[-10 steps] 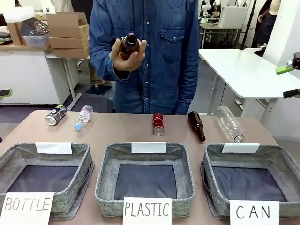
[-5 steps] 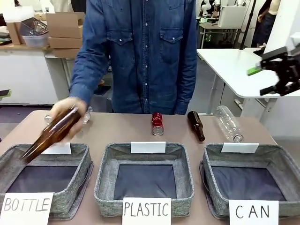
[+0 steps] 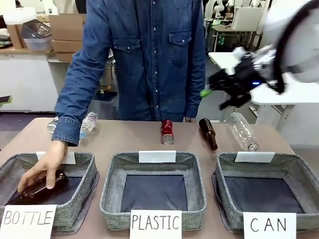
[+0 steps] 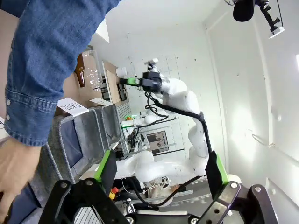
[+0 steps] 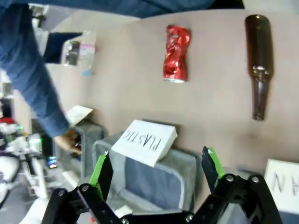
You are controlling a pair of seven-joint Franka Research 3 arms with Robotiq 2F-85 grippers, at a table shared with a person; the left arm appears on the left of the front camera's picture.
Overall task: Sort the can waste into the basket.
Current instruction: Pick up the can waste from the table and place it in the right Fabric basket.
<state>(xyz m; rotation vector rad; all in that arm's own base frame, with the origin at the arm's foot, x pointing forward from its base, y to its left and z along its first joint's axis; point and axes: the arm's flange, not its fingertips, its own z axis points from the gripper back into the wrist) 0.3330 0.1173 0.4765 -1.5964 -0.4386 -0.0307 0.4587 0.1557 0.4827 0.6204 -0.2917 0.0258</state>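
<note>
Brown desk in a shared workroom, with a person in a denim shirt standing at its far side.

- CAN basket: grey fabric with dark lining and a white sign. It stands at the near edge on the robot's right, beside the PLASTIC basket at centre and the BOTTLE basket on the left.
- Red can: dented, lying at the far middle of the desk beyond the PLASTIC basket. It is near a brown glass bottle but not touching it.
- Silver can: at the far left of the desk, partly hidden behind the person's sleeve. It lies just beside a small clear plastic bottle.
- Large clear plastic bottle: lying at the far right, beyond the CAN basket.
- Person's hand: inside the BOTTLE basket, resting on a second brown bottle.
- Right end effector: raised above the far right of the desk and blurred in the front view. Its fingers are apart with nothing between them, and the red can and brown bottle lie ahead of it.
- Left end effector: fingers wide apart and holding nothing, with the person's sleeve close by.
</note>
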